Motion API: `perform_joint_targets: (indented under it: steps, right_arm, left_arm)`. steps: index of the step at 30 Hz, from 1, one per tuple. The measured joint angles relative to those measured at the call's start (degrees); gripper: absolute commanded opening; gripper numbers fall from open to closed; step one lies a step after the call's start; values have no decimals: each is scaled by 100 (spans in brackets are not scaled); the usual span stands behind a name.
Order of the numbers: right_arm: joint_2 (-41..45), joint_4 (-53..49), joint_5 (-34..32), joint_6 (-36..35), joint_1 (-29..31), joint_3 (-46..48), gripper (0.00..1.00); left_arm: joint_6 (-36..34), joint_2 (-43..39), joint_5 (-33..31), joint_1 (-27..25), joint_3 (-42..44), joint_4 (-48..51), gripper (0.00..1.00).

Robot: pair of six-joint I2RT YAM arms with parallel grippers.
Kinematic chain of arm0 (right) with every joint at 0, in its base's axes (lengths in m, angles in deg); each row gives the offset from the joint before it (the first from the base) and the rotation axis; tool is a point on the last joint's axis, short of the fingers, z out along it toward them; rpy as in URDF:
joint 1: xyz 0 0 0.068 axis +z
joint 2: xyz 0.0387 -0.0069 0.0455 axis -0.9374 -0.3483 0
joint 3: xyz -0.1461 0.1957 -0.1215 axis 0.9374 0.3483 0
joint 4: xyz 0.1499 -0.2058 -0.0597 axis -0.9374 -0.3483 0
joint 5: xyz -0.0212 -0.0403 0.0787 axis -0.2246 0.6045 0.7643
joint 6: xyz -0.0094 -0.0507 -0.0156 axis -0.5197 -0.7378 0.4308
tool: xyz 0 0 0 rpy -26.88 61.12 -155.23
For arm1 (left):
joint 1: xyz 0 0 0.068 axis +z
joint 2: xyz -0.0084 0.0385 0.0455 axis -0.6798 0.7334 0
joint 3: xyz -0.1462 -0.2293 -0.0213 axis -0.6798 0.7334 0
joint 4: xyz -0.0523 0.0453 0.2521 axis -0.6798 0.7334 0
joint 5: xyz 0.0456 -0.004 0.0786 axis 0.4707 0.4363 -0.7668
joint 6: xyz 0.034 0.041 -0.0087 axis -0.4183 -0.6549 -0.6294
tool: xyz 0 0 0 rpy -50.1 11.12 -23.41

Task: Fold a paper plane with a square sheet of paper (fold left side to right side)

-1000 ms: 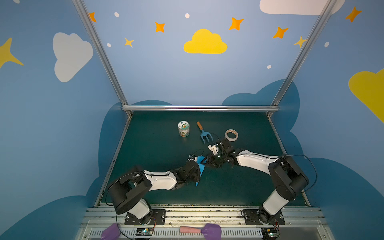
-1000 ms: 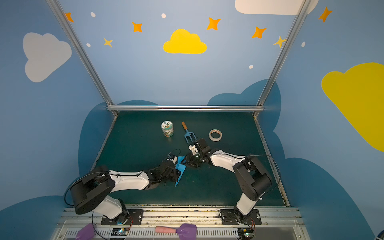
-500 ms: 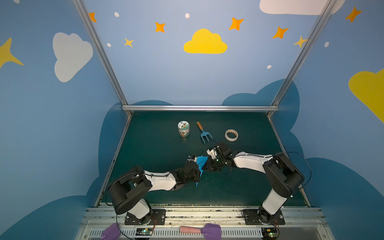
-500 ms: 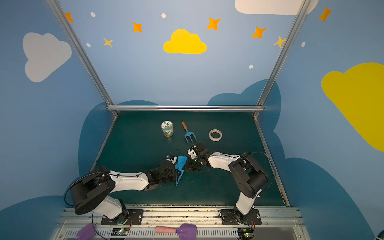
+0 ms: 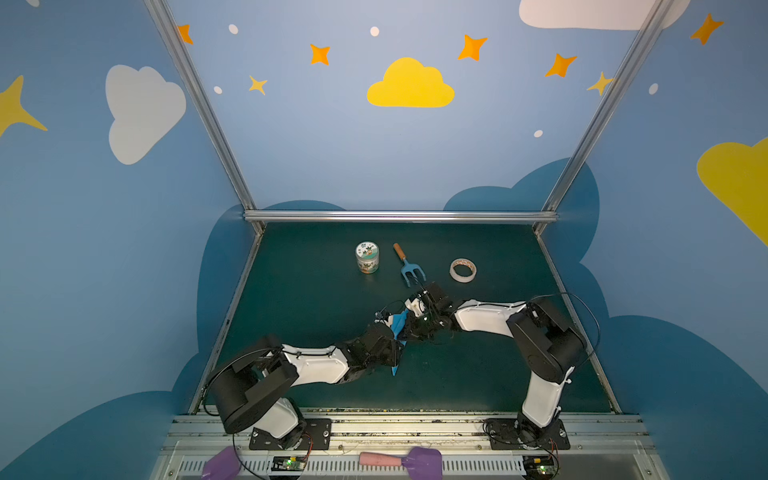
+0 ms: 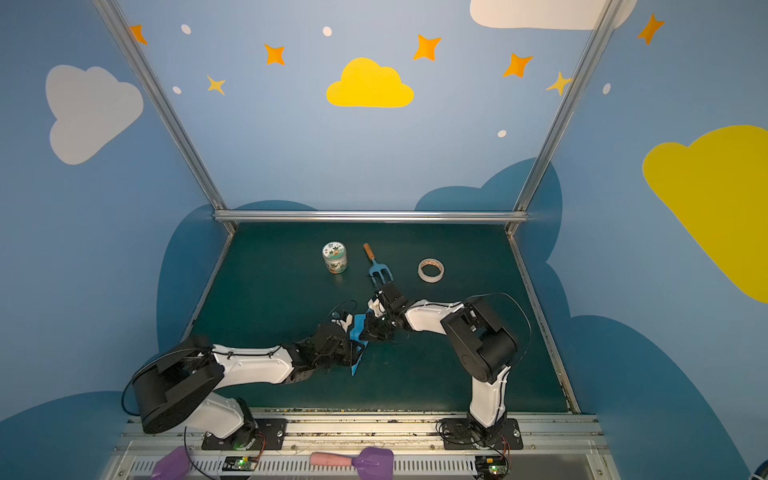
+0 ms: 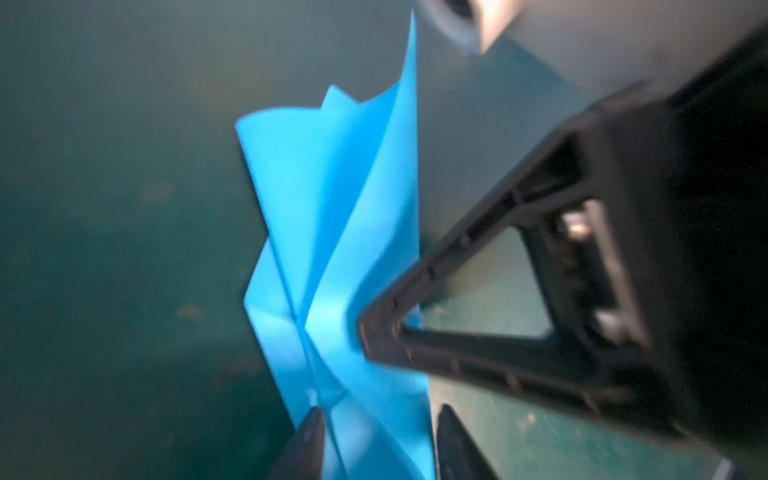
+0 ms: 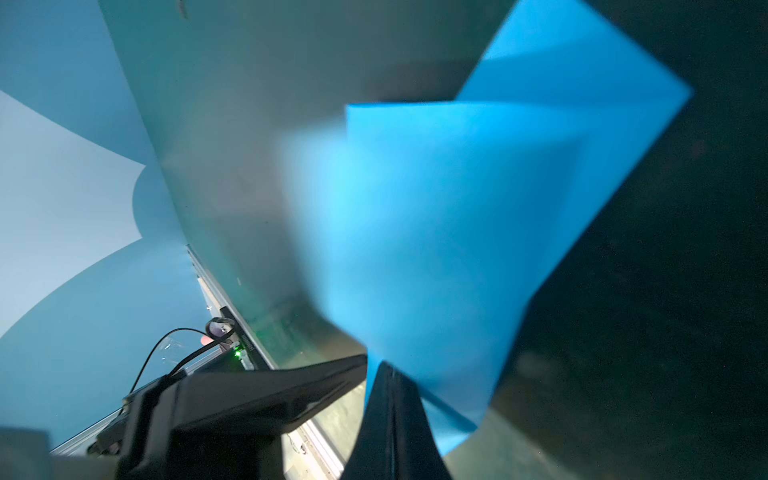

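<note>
Sky-blue paper plane (image 5: 398, 332): where does it lie, and how does its long axis run? (Student)

Mid-table, over the green mat (image 5: 311, 299), between the two grippers. In both top views its axis runs about 12 to 6 o'clock, with the pointed end at 6. Whether that tip touches the mat cannot be told. (Tutor)

Which gripper has it? (Student)

Right gripper (image 8: 387, 390), reaching in from 3 o'clock: jaws closed on the paper toward its 12 o'clock end, the plane at its 9 o'clock. Left gripper (image 7: 380, 436), reaching from 8 o'clock, has the plane at its 3 o'clock. Its fingertips (image 7: 309, 436) stand apart with the layers loose between them, so it is judged open, not pinching. (Tutor)

And the arms' poses? (Student)

Both low, stretched nearly flat toward centre, wrists almost meeting. The coming crease likely turns on the right hold while the left takes a hold lower along the axis. (Tutor)
</note>
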Motion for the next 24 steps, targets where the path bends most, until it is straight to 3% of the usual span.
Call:
perform_joint_targets:
  steps: [9,24]
  right_arm:
    - [-42,275,44,46,9,142,5]
    - [-42,385,44,116,9,192,4]
  left_arm:
    - [402,-1132,361,42,459,1049,52]
    - [509,-1021,647,2,223,970,48]
